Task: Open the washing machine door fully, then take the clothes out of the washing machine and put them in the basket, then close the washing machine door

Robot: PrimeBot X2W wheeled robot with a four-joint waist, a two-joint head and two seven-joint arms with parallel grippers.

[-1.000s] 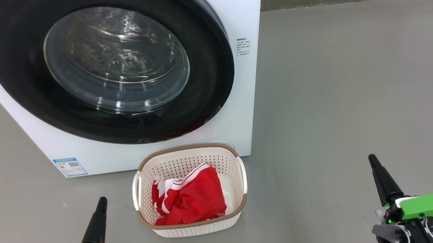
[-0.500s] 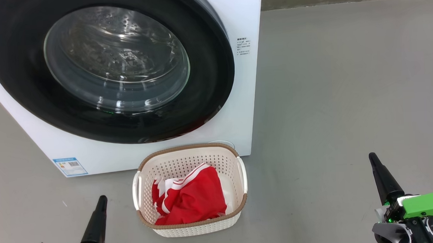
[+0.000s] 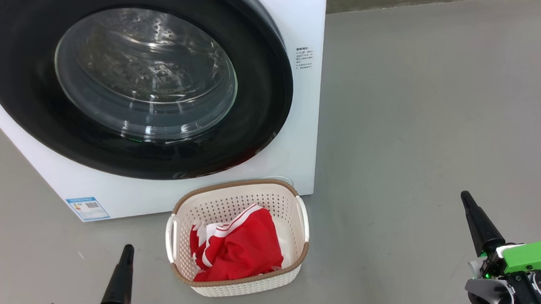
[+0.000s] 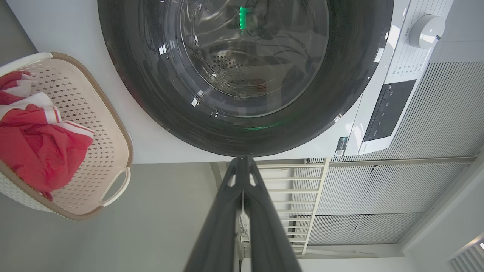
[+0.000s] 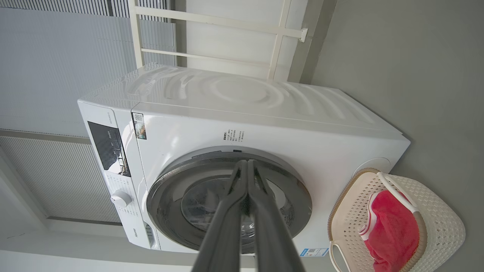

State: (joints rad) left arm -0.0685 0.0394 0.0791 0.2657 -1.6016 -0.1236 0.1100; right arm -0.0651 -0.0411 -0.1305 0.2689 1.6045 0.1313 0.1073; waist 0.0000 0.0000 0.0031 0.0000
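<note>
Head view: washing machine door [image 3: 146, 75] shut flush against the white washing machine [image 3: 298, 160], its black ring whole. Steel drum shows through the glass bowl. Small blue label [image 3: 87, 208] low on the front, left side.

Basket [image 3: 235, 186] sits on the grey floor [image 3: 433, 117], near the machine's front and below the door's lower right. Whether it touches the panel cannot be told. Clothes [image 3: 243, 249] lie heaped inside it: red fabric, white striped trim on top.

Left gripper [image 3: 128, 247] low at lower left, fingers pressed together into one dark point, nothing between them. It is off to the basket's left, apart from it. Right gripper [image 3: 465, 196] at lower right, fingers likewise together, empty, well apart from the basket.

Left wrist view: that arm's two fingers meet at the tip, pointing toward the bottom of the door ring. Right wrist view: fingers closed tip to tip, aimed at the door; basket with red cloth off to one side.
</note>
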